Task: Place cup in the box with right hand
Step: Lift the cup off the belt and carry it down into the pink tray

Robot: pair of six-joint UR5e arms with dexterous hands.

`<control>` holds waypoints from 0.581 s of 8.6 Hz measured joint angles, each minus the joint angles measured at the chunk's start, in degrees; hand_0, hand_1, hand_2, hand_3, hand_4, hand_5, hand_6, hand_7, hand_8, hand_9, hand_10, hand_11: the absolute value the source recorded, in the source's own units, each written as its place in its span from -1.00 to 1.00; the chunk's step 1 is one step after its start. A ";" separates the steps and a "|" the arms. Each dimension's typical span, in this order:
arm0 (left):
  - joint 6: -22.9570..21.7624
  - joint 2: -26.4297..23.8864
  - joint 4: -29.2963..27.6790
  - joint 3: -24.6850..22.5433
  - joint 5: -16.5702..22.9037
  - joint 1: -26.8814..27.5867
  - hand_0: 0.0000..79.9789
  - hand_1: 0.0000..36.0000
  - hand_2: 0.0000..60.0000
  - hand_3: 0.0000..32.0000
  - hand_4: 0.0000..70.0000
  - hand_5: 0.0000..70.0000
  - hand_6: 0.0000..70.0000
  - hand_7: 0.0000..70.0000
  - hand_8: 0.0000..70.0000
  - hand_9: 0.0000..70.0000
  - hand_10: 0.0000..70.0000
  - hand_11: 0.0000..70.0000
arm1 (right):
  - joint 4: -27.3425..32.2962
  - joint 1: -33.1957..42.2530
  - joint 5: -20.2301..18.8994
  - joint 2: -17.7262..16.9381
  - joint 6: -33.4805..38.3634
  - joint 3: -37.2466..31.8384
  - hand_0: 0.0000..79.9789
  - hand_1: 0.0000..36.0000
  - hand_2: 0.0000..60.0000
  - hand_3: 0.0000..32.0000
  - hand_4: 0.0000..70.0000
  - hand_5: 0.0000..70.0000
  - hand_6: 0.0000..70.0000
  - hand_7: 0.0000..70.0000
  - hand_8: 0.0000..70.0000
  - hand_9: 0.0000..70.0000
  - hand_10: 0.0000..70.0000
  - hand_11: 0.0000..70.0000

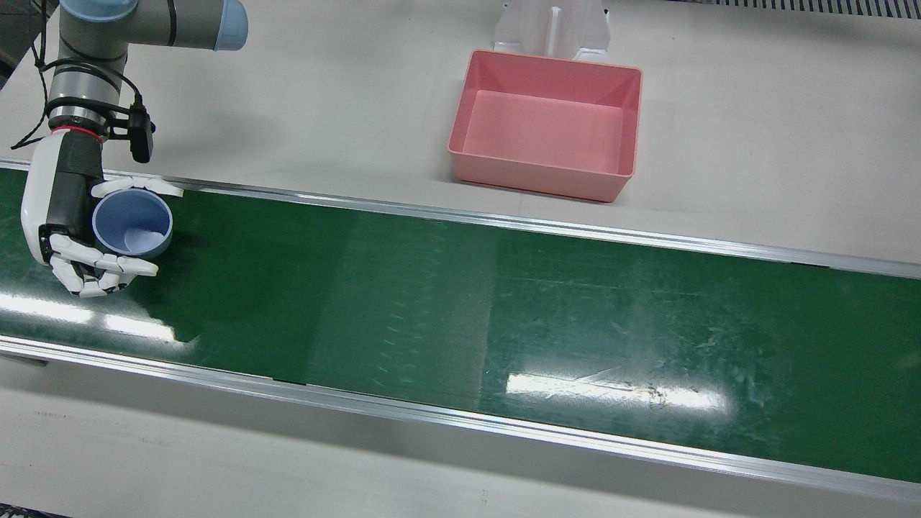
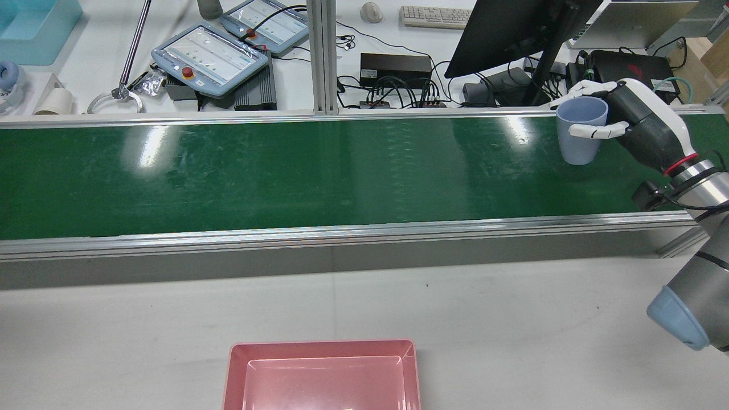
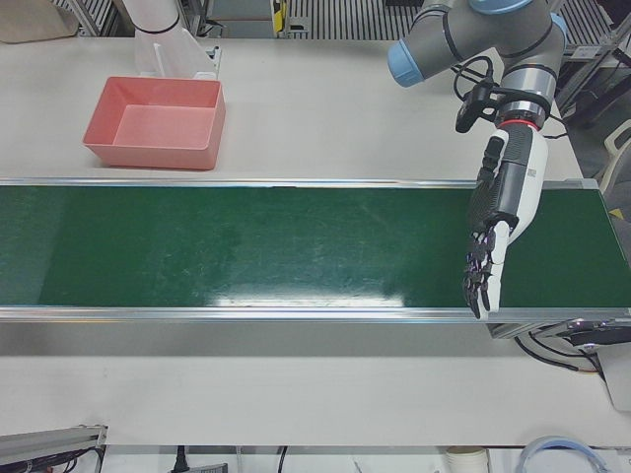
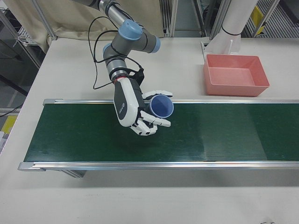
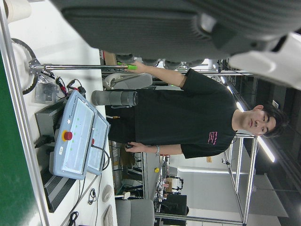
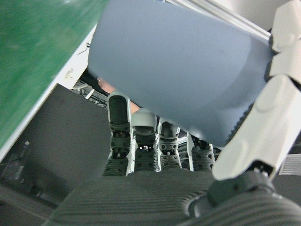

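Closest to the lens, in the right hand view, the blue cup (image 6: 183, 70) fills most of the picture, its smooth wall lying across the palm with dark finger pads below it and a pale thumb at its right.

The largest thing on the station is the green conveyor belt (image 1: 460, 302), running under the right hand (image 1: 61, 208) and far out to its side. Next in size is the pink box (image 1: 548, 122), empty, sitting on the white table (image 1: 755, 108) beyond the belt's rail, well apart from the right hand and toward the arms' pedestals. The left hand (image 3: 496, 222) hangs over the other end of the belt, fingers apart and pointing nearly level, holding nothing; it seems parked out of the way, since the task belongs to the other arm.

The right hand is wrapped round the cup, fingers on one side of the wall and thumb on the other, gripping near the rim. The rear view shows the cup clear of the belt, so it appears lifted and ready to be carried. Its long axis stands close to vertical, mouth upward, base toward the belt, perhaps leaning slightly. A side grip like this probably keeps the mouth free and lets the cup go down upright into the box.
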 measured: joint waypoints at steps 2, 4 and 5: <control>0.00 0.00 0.00 0.02 0.02 0.00 -1.00 -1.00 -1.00 -1.00 -1.00 -1.00 -1.00 -1.00 -1.00 -1.00 -1.00 -1.00 | -1.42 -1.37 -0.04 1.07 -0.73 7.48 0.17 -0.56 -0.46 -1.00 0.12 -0.74 -0.11 1.00 0.35 1.00 -0.17 0.21; 0.00 0.00 0.00 0.04 0.02 0.00 -1.00 -1.00 -1.00 -1.00 -1.00 -1.00 -1.00 -1.00 -1.00 -1.00 -1.00 -1.00 | -6.38 -11.09 1.29 2.81 -6.36 17.82 0.13 -0.40 -0.10 -1.00 -0.02 -0.75 -0.16 1.00 0.27 1.00 -0.23 0.13; 0.00 0.00 0.00 0.02 0.02 0.00 -1.00 -1.00 -1.00 -1.00 -1.00 -1.00 -1.00 -1.00 -1.00 -1.00 -1.00 -1.00 | -7.83 -17.22 3.56 3.29 -9.58 21.77 0.16 -0.49 -0.36 -1.00 0.03 -0.76 -0.20 1.00 0.22 0.99 -0.25 0.09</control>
